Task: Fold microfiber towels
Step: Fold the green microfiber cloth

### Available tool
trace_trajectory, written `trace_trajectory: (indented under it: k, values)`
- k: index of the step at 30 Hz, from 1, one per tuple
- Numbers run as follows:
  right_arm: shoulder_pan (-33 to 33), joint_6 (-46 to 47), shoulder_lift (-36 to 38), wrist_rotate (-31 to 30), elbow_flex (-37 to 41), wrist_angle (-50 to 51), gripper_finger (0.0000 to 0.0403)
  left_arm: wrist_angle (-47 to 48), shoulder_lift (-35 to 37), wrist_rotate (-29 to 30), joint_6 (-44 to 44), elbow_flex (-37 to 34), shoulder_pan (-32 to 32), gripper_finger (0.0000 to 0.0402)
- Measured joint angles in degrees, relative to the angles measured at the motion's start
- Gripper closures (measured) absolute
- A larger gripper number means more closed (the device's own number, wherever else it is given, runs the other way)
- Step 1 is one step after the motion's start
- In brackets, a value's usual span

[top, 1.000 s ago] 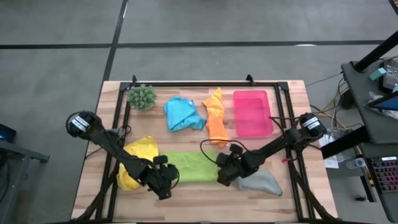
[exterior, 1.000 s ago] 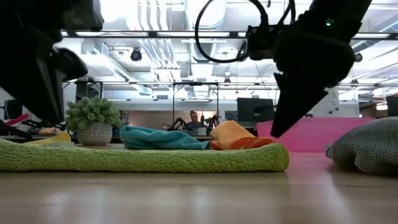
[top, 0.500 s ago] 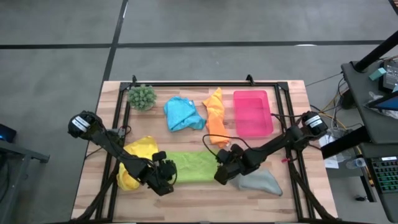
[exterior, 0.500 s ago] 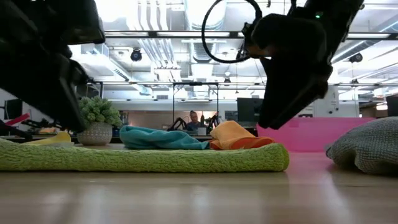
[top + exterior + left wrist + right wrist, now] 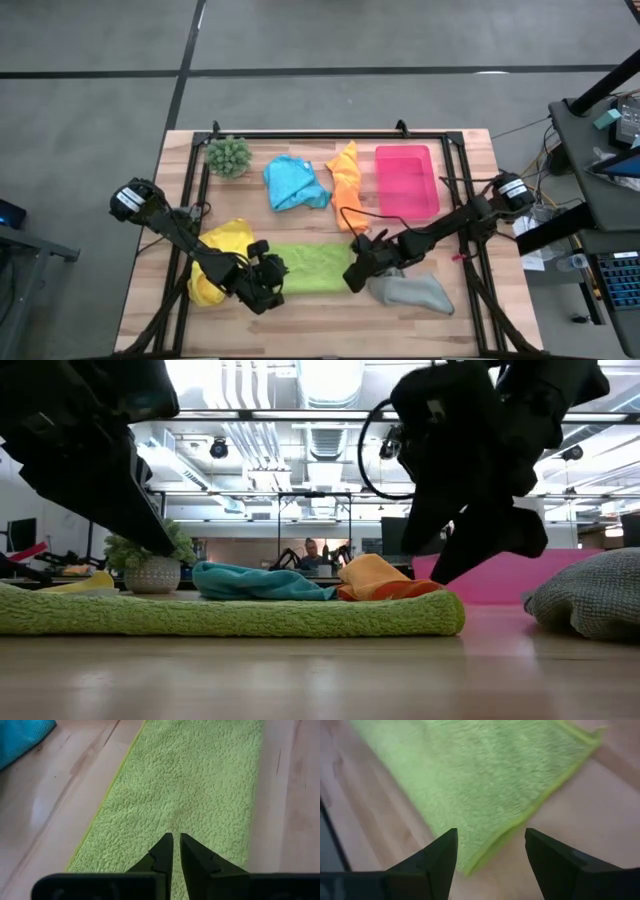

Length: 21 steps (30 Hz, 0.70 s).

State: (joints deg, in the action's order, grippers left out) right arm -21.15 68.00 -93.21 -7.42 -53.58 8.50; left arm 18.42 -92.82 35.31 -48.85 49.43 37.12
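On the table (image 5: 150,290), pink tray (image 5: 405,180) holding nothing, left tool (image 5: 176,847) pinched together, right tool (image 5: 490,845) half open over lime green towel (image 5: 312,268).

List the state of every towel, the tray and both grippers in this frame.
Lime green towel: folded flat.
Blue towel: crumpled.
Orange towel: crumpled.
Yellow towel: crumpled.
Grey towel: crumpled.
Pink tray: empty.
Left gripper: shut.
Right gripper: open.

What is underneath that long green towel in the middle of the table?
The lime green towel lies flat on the wooden table, folded into a strip. At its long edges bare wood shows. Whatever its folded layers cover cannot be seen. The yellow towel lies beside it.
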Motion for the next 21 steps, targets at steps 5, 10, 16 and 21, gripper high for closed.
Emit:
trace_trajectory:
  k: [5,10,16,21]
  values:
    - [0.02,5.06,-0.84,-2.41,1.12,-0.31,0.0181,0.06,0.00,0.00,-0.23,-0.25,0.00,0.0382]
    - [0.25,7.14,-2.22,-4.48,1.37,-1.56,0.0181,0.03,0.02,-0.02,-0.25,-0.29,0.00,0.0382]
    - [0.20,8.15,-4.85,-4.54,1.39,-5.91,0.0181,0.05,0.02,0.02,-0.25,-0.33,0.00,0.0382]
    - [0.20,8.25,-6.60,-4.24,1.37,-11.72,0.0181,0.01,0.02,0.04,-0.25,-0.33,0.00,0.0382]
